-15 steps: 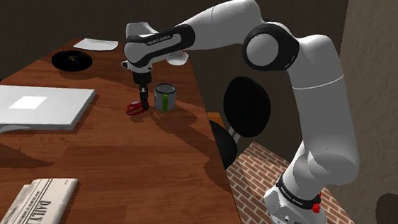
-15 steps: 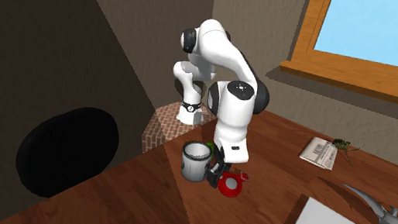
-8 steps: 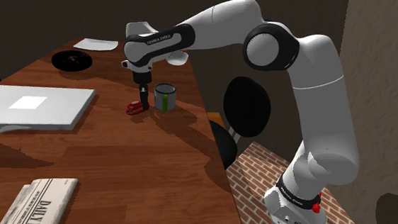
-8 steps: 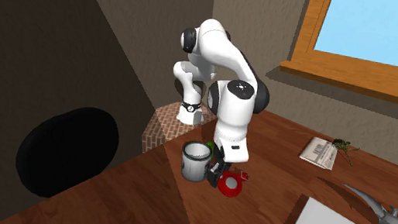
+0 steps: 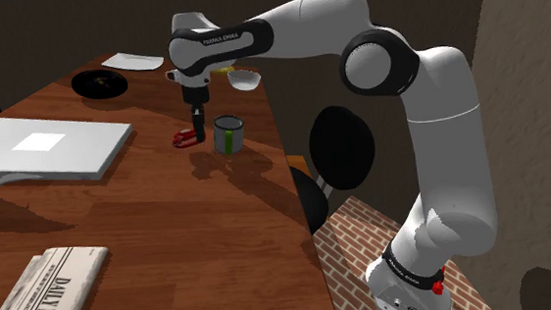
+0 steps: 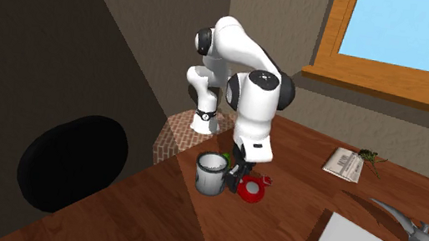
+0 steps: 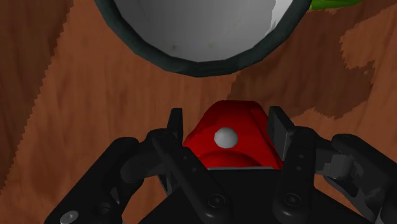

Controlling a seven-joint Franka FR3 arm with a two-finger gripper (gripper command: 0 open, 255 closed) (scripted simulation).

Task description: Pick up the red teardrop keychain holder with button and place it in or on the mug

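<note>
Home study, wooden desk (image 5: pixel 169 219), folded newspaper (image 5: pixel 44 291), wood-framed window (image 6: pixel 417 35)

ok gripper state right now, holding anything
Gripper: shut on the red keychain.

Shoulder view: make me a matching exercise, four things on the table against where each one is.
1 red teardrop keychain holder
2 grey mug with dark rim
3 folded newspaper
4 flat black disc

A shoulder view's lower left corner
B clasped in the black end effector
C shoulder view's upper left
D upright beside the end effector

Pairs: 1-B, 2-D, 3-A, 4-C.
</note>
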